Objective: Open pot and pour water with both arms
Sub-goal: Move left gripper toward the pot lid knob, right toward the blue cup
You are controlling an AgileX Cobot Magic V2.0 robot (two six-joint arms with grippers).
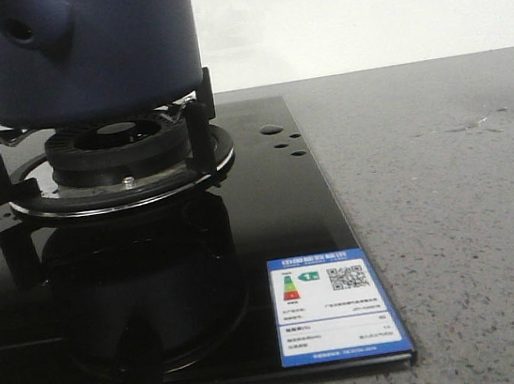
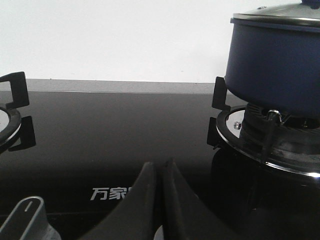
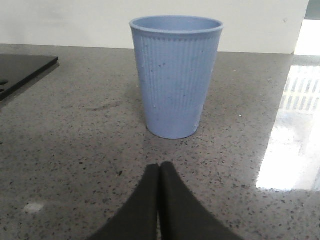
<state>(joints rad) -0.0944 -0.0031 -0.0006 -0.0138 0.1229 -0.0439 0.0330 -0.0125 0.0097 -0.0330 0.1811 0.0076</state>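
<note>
The dark navy-blue pot [image 1: 77, 50] stands on the burner grate [image 1: 111, 159] of a black glass stove, its stubby hollow spout [image 1: 23, 33] facing the front camera. In the left wrist view the pot [image 2: 275, 65] carries a metal-rimmed lid [image 2: 280, 15]. My left gripper [image 2: 161, 167] is shut and empty, low over the stove glass, apart from the pot. My right gripper [image 3: 160, 167] is shut and empty above the grey counter, a short way in front of a pale blue ribbed cup [image 3: 175, 75]. Neither gripper shows in the front view.
The stove glass [image 1: 270, 219] ends at a front edge with an energy label [image 1: 334, 305]; speckled grey countertop [image 1: 445, 177] lies to its right. A second burner grate [image 2: 12, 107] and a silver knob [image 2: 22, 220] show in the left wrist view. A white wall stands behind.
</note>
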